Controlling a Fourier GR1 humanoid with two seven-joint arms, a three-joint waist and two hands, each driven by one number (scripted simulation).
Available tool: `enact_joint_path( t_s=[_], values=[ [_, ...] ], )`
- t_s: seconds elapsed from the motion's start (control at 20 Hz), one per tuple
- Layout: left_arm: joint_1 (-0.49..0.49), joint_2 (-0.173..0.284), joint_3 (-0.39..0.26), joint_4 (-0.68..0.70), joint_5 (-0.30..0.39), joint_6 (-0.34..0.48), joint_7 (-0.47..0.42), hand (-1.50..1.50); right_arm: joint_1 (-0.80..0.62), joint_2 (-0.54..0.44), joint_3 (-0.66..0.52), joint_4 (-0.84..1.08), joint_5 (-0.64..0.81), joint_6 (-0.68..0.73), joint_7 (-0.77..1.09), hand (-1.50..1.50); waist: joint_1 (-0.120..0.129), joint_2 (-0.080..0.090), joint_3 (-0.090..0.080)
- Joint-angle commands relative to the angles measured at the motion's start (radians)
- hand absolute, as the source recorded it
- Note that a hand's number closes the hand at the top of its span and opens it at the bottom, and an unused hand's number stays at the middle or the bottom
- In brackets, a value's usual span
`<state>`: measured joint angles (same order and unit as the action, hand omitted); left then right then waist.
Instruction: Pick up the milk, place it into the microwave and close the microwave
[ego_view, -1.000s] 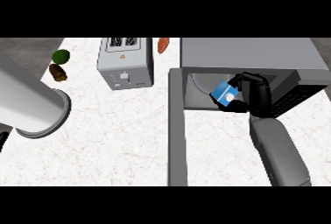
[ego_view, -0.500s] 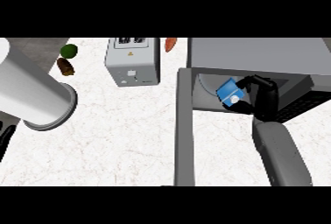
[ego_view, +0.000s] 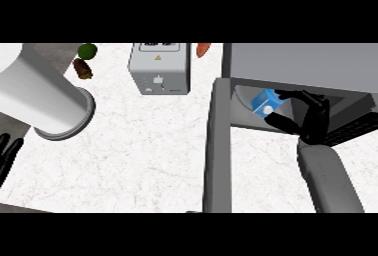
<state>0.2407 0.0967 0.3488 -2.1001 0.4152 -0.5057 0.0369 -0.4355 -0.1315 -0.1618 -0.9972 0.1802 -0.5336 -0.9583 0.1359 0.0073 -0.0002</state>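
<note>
At the far left our left hand (ego_view: 9, 152) shows only as straight, relaxed fingers at the view's edge, holding nothing, while the microwave (ego_view: 295, 65) stands at the right of the tabletop (ego_view: 140, 150) with its door (ego_view: 218, 150) swung open toward us. Inside the opening, our right hand (ego_view: 306, 117) is letting go of the milk (ego_view: 266, 102), so we judge we are at the placing step. Next we should draw the arm clear and swing the door shut.

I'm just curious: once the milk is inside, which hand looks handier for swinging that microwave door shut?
Probably the left hand: it is free, on the door's outer side. The right hand is releasing the milk.
</note>
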Motion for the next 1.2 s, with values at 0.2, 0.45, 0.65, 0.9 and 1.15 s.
enact_joint_path(
  t_s=[0.2,0.45,0.65,0.9,1.15],
  values=[
    [-0.026,0.005,-0.021,0.009,-0.036,0.002,0.005,-1.5,-0.056,-0.05,-0.057,0.154,0.121,-0.171,0.178,-1.5,0.046,0.071,-0.01],
    [-0.049,0.006,-0.05,0.006,-0.041,-0.007,0.012,-1.5,-0.082,0.039,-0.036,0.148,0.025,-0.028,0.208,-1.5,0.086,0.067,0.002],
    [-0.068,-0.006,-0.082,0.016,-0.068,-0.004,0.014,-1.5,-0.099,0.034,-0.026,0.146,0.015,0.013,0.23,-1.5,0.075,0.062,0.0],
    [-0.072,-0.01,-0.1,0.013,-0.085,-0.002,0.02,-1.5,-0.106,0.049,-0.035,0.183,0.007,0.009,0.24,-1.5,0.074,0.057,0.001],
    [-0.092,-0.025,-0.121,0.005,-0.112,0.014,0.021,-1.5,-0.13,0.048,-0.038,0.211,0.017,0.004,0.252,-1.5,0.061,0.052,0.001]
  ],
)
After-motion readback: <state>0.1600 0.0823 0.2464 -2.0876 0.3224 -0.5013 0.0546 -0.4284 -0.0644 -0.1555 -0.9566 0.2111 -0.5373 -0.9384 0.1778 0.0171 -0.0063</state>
